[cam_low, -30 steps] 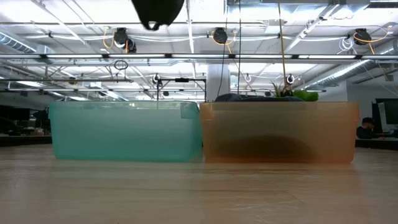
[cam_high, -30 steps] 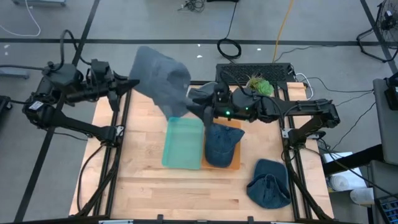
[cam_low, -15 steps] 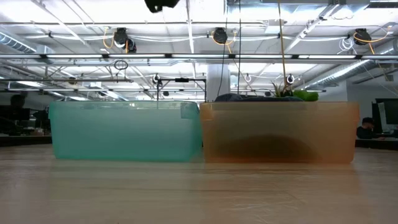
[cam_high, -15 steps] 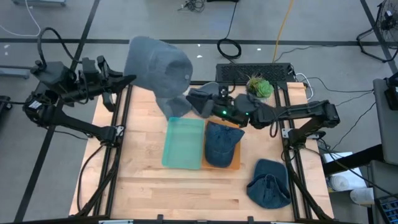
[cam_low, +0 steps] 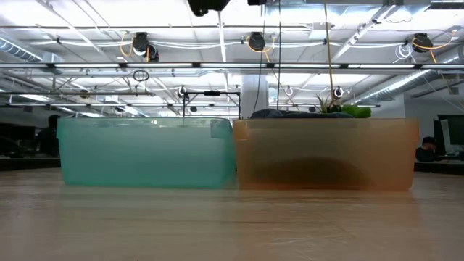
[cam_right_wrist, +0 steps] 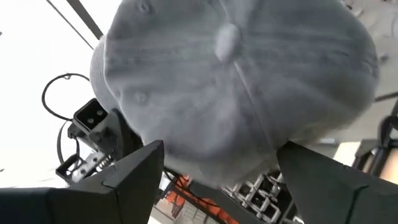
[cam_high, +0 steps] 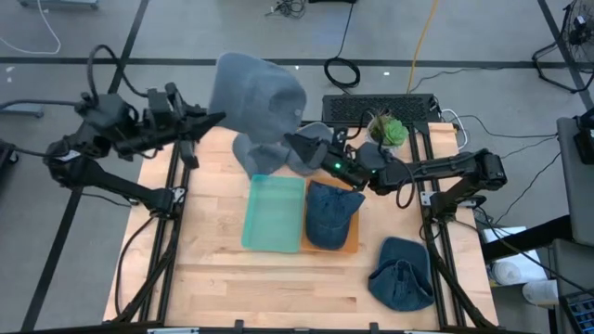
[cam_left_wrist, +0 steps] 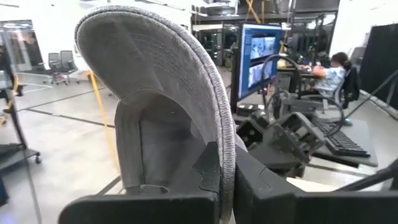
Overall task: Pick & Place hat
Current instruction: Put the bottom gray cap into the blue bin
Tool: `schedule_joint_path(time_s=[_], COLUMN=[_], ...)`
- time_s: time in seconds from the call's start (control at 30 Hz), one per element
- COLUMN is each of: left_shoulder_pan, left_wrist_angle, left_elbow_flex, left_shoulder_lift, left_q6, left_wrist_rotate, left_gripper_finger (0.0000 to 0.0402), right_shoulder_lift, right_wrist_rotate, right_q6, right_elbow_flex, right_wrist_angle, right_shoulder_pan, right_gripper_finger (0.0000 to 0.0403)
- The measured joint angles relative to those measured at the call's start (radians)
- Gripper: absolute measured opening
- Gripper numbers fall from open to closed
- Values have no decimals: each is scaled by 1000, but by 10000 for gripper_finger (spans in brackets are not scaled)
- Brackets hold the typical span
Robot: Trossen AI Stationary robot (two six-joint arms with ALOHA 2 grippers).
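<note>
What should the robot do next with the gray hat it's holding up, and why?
Probably close the right gripper on the gray hat: its fingers stand open around the crown, while the shut left gripper holds the brim high above the teal bin.

teal bin [cam_high: 273, 212] open, orange bin [cam_high: 345, 243] hat-filled

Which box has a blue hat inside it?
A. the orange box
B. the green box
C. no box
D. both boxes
A: seen from above, a blue hat lies in the orange box, while the green box beside it holds no hat; another blue hat lies on the table, outside both boxes.
</note>
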Motion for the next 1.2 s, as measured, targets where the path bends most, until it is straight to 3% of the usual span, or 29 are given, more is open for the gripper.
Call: schedule_joint_path(time_s=[0.4,0.7,0.9,1.1,1.2], left_shoulder_pan=[-33,-70,-78,-78,-78], left_wrist_angle=[17,46,81,101,104], left_elbow_flex=[0,1,0,0,0], left_shoulder_lift=[59,109,149,139,121], left_q6=[-63,-88,-85,-86,-91], left_wrist_rotate=[19,-60,-106,-148,-125], left_gripper_finger=[8,8,8,15,30], right_shoulder_lift=[0,0,-4,-20,-29], right_wrist_rotate=[-47,-82,-131,-161,-158], right_q6=[-56,-86,-91,-125,-166], right_elbow_flex=[0,0,0,0,1], right_wrist_angle=[66,149,153,147,149], right_shoulder_pan=[6,13,13,22,26], right_gripper_finger=[285,234,161,24,8])
